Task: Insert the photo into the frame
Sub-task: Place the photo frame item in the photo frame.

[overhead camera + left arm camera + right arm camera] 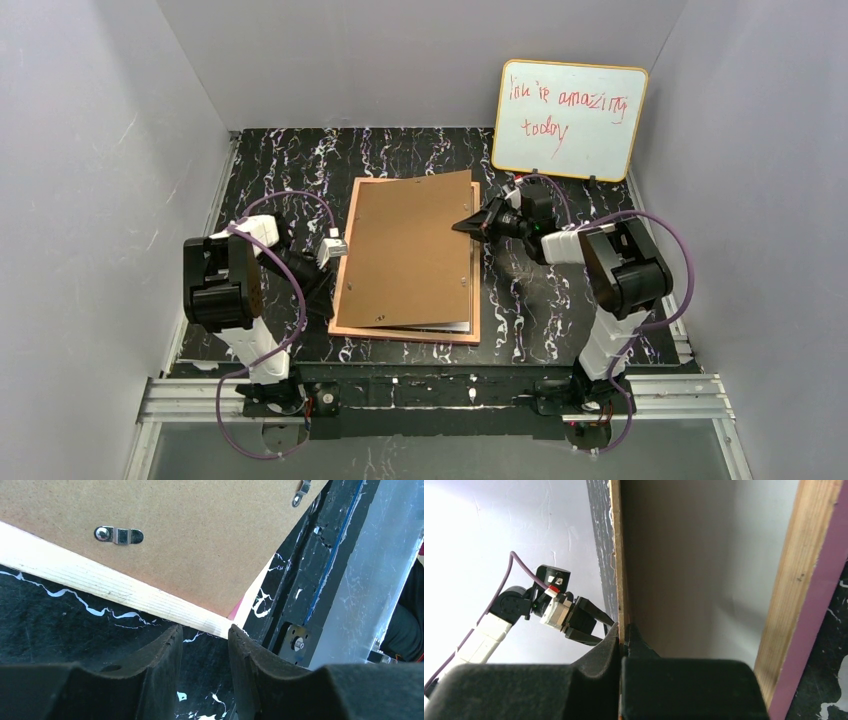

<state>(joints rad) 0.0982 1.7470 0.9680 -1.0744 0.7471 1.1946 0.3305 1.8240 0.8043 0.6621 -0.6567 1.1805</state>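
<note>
Frame [400,333] lies face down mid-worktop [290,160]. Right tool [460,226] is clamped on the right edge of the backing board [410,250], holding that side raised. Left tool [335,250] has jaws apart and empty, just beside the frame's left edge. Photo not identifiable; a pale surface under the board may be it. Risk: the thin edge grip slips, and the board drops and shifts whatever lies beneath.

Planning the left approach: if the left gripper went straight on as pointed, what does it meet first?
Probably the pale wooden edge of the large pink picture frame, near its corner, just ahead of the open left gripper; brown hardboard backing beyond. Depth unclear.
</note>
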